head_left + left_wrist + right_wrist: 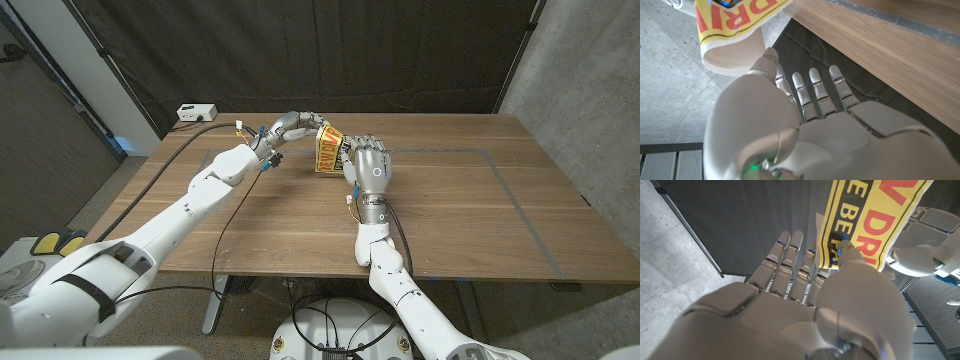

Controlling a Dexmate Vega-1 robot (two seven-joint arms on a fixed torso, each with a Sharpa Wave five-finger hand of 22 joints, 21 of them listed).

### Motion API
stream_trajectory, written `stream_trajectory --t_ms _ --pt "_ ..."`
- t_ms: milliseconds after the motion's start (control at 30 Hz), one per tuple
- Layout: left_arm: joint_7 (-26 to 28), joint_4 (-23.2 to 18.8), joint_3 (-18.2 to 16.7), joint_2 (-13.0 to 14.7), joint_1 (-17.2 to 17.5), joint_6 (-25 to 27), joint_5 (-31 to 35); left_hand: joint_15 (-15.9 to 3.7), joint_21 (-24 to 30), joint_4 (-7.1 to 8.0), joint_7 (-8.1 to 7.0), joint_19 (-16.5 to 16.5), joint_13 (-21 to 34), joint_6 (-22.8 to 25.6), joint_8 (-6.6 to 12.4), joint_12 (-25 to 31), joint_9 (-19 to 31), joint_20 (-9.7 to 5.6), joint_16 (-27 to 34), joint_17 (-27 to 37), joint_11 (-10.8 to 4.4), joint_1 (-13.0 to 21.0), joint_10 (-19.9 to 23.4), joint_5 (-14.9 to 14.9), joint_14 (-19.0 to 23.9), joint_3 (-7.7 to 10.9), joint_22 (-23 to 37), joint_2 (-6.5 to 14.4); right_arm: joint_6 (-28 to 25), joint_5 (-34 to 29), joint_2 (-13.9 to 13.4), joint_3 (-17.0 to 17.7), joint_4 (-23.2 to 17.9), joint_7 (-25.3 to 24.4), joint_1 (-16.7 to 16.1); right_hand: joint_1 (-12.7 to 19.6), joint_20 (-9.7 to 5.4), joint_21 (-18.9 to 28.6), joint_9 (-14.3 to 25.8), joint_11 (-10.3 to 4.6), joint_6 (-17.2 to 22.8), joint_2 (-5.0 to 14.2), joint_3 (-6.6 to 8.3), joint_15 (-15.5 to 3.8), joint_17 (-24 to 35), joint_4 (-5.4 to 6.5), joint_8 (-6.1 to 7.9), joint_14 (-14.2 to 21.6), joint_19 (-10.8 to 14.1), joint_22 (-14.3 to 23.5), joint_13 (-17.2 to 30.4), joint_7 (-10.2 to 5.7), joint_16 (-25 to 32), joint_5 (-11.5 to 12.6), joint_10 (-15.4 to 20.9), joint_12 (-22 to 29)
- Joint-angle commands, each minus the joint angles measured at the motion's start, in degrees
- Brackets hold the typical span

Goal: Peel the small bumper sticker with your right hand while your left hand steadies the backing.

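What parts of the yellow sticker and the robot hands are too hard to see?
- Sticker words: too small in the head view; cut off by the edge in both wrist views.
- Whether peeling has begun: hidden by the right hand.
- Left hand grip: its own thumb hides the contact in the left wrist view.

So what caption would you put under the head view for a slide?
Both hands, left hand and right hand, hold a yellow sticker up above the wooden table.
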Motion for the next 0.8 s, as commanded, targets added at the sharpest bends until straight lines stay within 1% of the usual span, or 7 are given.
stream_trajectory --t_ms 33,200,300,367,567,700,800 --pt "-2.4 2.1 0.8 -0.7 -1.5 -1.4 -0.2 -2.39 0.7 -0.42 -0.33 -0.3 0.4 3.6 2.1 0.9 0.8 0.1 -0.3 -0.1 -0.81 1.1 0.6 0.3 0.0 -0.24 -0.3 0.2 0.2 0.4 0.0 -0.1 1.9 0.0 1.5 -0.4 -0.27 0.5 0.2 -0.05 0.2 0.13 0.23 -8.83 0.2 0.21 -0.1 -0.1 -0.2 0.1 0.3 0.21 -0.4 -0.2 0.0 0.0" --pt "-2.8 3.6 0.8 -1.7 -2.1 -2.5 -0.7 -2.49 0.8 -0.34 -0.11 -0.3 0.6 4.4 2.44 1.1 0.8 0.09 -0.3 -0.2 -1.06 1.2 1.0 0.3 0.4 -0.34 -0.4 0.6 0.2 0.4 0.4 0.2 2.1 0.0 1.5 -0.5 -0.23 0.5 0.2 0.0 0.2 0.16 0.26 -8.82 0.2 0.24 -0.15 -0.1 -0.2 0.1 0.3 0.23 -0.5 -0.3 0.0 -0.1" --pt "-1.4 4.6 0.3 -2.8 -1.7 -3.5 -1.2 -2.5 1.4 0.06 1.4 0.0 1.0 9.9 4.52 2.5 0.7 0.1 -0.5 -0.5 -1.29 1.1 3.5 0.3 1.9 -0.3 -0.8 2.0 0.2 0.4 0.5 0.4 2.0 0.0 1.4 -0.5 -0.22 0.5 0.2 0.0 0.3 0.14 0.27 -8.81 0.2 0.25 -0.18 -0.2 -0.2 0.1 0.3 0.25 -0.6 -0.3 0.0 -0.1" --pt "0.3 5.0 -0.1 -3.4 -1.4 -4.2 -1.0 -2.64 1.9 0.16 2.99 0.5 1.2 12.7 5.51 3.7 0.5 -0.08 -0.5 -0.7 -1.53 1.3 5.8 0.4 3.1 0.05 -1.0 3.3 0.1 0.4 0.5 0.4 1.9 0.0 1.3 -0.6 -0.19 0.5 0.2 0.06 0.1 0.11 0.26 -8.81 0.2 0.26 -0.29 -0.2 -0.3 0.1 0.3 0.26 -0.7 -0.3 0.0 -0.1" --pt "8.4 2.2 -0.3 -2.7 -0.1 -3.0 4.7 -4.32 3.1 -0.07 3.86 1.9 2.0 13.2 5.49 5.4 0.1 -0.81 0.0 -0.5 -2.19 2.2 8.3 0.4 5.8 0.49 -1.3 5.0 -1.6 1.9 0.3 -0.5 1.7 0.0 1.5 -2.0 0.0 0.6 0.2 0.11 -0.4 -0.6 -0.35 -8.31 0.3 0.78 -0.68 -0.3 -0.2 0.0 0.4 0.31 -1.0 -0.6 -0.4 -0.4" --pt "16.4 -2.0 -0.1 -1.3 1.1 -0.3 12.4 -4.66 3.8 0.22 3.4 2.7 3.0 11.2 5.12 6.7 0.8 -0.93 0.5 0.0 -2.13 2.2 9.6 0.6 7.1 0.41 -1.4 6.2 -6.2 10.6 -4.3 -6.9 -0.7 1.9 2.6 -7.9 0.99 0.1 0.3 0.42 -4.5 -2.65 -2.68 -7.98 0.5 3.18 -2.82 -3.6 -1.4 0.1 0.6 0.36 -3.3 -0.9 -5.3 -2.9" --pt "19.7 -4.4 0.3 -0.2 1.4 1.9 16.7 -4.74 4.1 0.65 3.3 2.7 3.5 10.2 5.0 7.1 1.3 -0.86 0.1 -0.1 -2.19 1.7 9.6 0.8 7.3 0.33 -1.5 6.6 -6.6 18.6 -9.1 -11.0 -4.2 5.2 3.2 -11.5 1.8 -0.2 0.5 1.27 -6.5 -2.38 -3.61 -7.7 1.2 4.97 -3.49 -5.2 -2.2 0.1 0.8 1.01 -4.0 -1.2 -8.0 -4.3"
